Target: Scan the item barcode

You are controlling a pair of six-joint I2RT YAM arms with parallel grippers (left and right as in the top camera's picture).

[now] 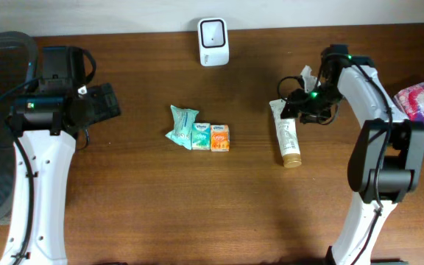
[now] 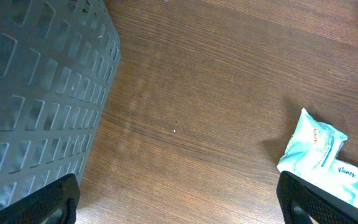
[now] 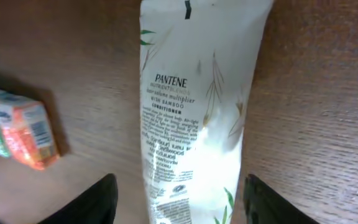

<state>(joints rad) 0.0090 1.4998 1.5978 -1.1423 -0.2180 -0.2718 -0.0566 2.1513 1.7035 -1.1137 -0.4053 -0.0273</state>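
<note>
A white Pantene conditioner tube (image 1: 288,136) lies flat on the wooden table, cap toward the front. In the right wrist view the tube (image 3: 197,112) runs between my right gripper's fingers (image 3: 98,202), with a gap on each side. My right gripper (image 1: 297,105) is open over the tube's crimped end and holds nothing. The white barcode scanner (image 1: 213,42) stands at the table's back edge. My left gripper (image 1: 103,101) hovers wide open over bare wood (image 2: 179,202), far left of the tube.
A teal wipes pack (image 1: 182,126), a green tissue pack (image 1: 201,137) and an orange tissue pack (image 1: 220,138) lie side by side mid-table. A grey mesh basket (image 2: 36,87) stands at the left edge. A pink packet (image 1: 422,101) lies at the far right.
</note>
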